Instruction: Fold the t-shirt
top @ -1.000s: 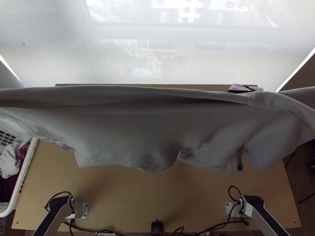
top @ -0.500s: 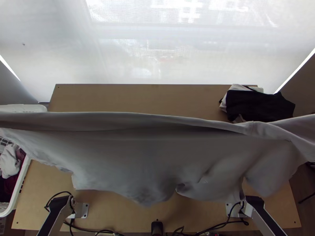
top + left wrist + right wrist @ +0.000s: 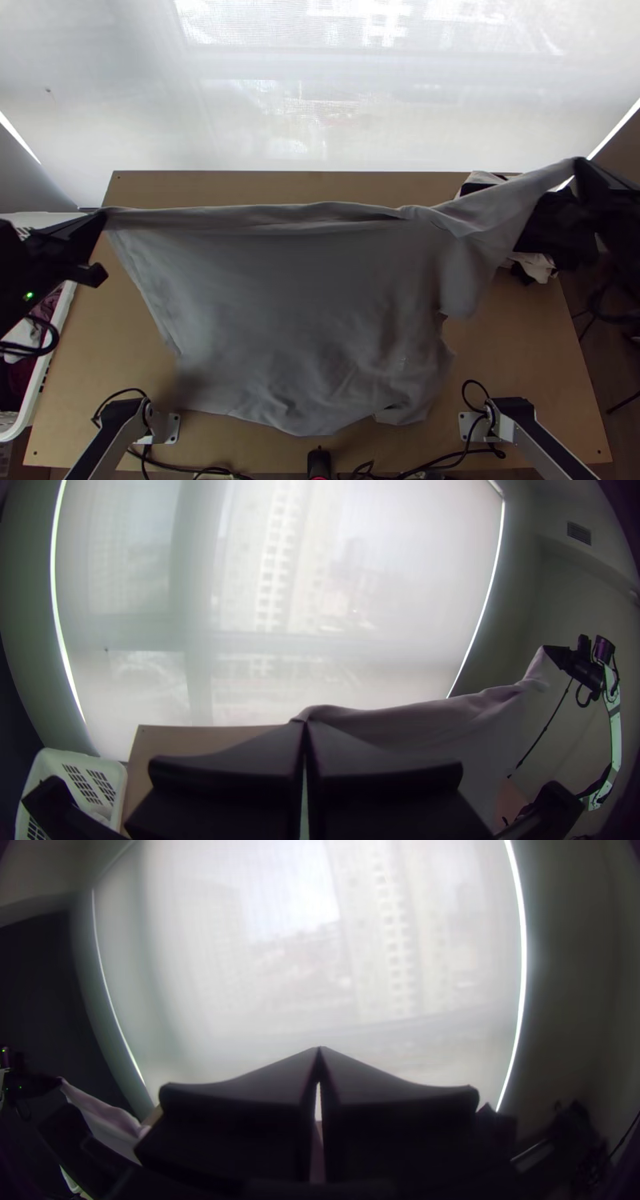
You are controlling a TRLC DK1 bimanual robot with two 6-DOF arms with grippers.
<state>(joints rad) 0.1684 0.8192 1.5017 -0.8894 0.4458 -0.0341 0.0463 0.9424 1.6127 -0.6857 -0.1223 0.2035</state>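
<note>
As shirt [image 3: 304,296] drops toward near edge of desk [image 3: 520,368], left hand [image 3: 305,723] and right hand [image 3: 578,162] pinching its ends, laying-out looks close.

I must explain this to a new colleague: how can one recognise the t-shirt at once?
Find the light wooden table. Above it, the t-shirt is the wide grey cloth hanging between the left gripper and the right gripper. Its raised, stretched top edge sets it apart from the black cloth at the table's far right corner.
</note>
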